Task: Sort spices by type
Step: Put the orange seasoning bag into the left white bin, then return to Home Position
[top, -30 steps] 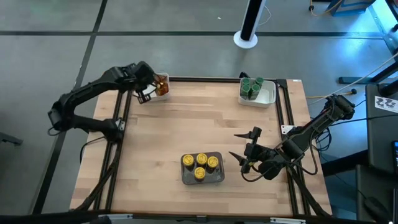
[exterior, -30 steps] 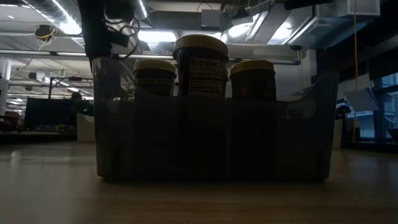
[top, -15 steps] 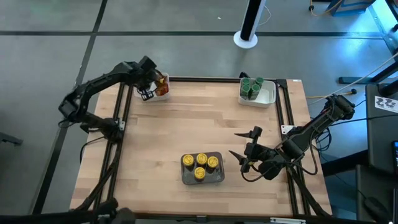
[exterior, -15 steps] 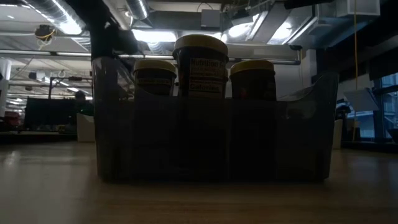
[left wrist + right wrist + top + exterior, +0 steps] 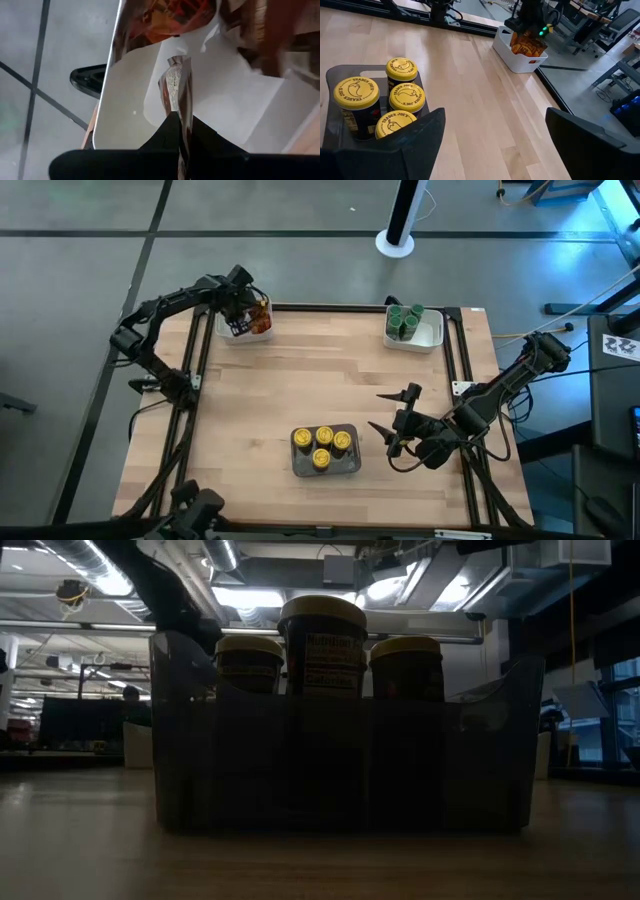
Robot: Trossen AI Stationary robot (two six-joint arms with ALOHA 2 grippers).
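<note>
Several yellow-lidded jars (image 5: 322, 447) stand in a grey tray (image 5: 300, 468) near the table's near edge; the low view shows them close up (image 5: 322, 640). Green-lidded jars (image 5: 404, 320) stand in a white tray (image 5: 432, 335) at the far right. Reddish-orange packets (image 5: 260, 318) lie in a white tray (image 5: 222, 332) at the far left corner. My left gripper (image 5: 238, 323) is over that tray, shut on one packet (image 5: 172, 87). My right gripper (image 5: 392, 423) waits open, right of the grey tray. My left gripper (image 5: 181, 131) pinches a shiny reddish packet between its two fingers, coming from above and pointing down into the white tray (image 5: 125, 110). The packet shows edge-on, its free part (image 5: 173, 75) reaching out past the fingertips toward the tray's floor. Whether it touches the floor, I cannot tell.
Other packets (image 5: 170, 17) are heaped at one end of the far-left tray. Bare wooden table lies between the three trays. A black frame rail runs along the table's left, far and right sides. The right wrist view shows the jars (image 5: 402, 95) close by its open fingers.
My left arm has folded in, and its gripper has come down, lower over the far-left white tray. It has moved down in the low view. The right arm has kept still.
</note>
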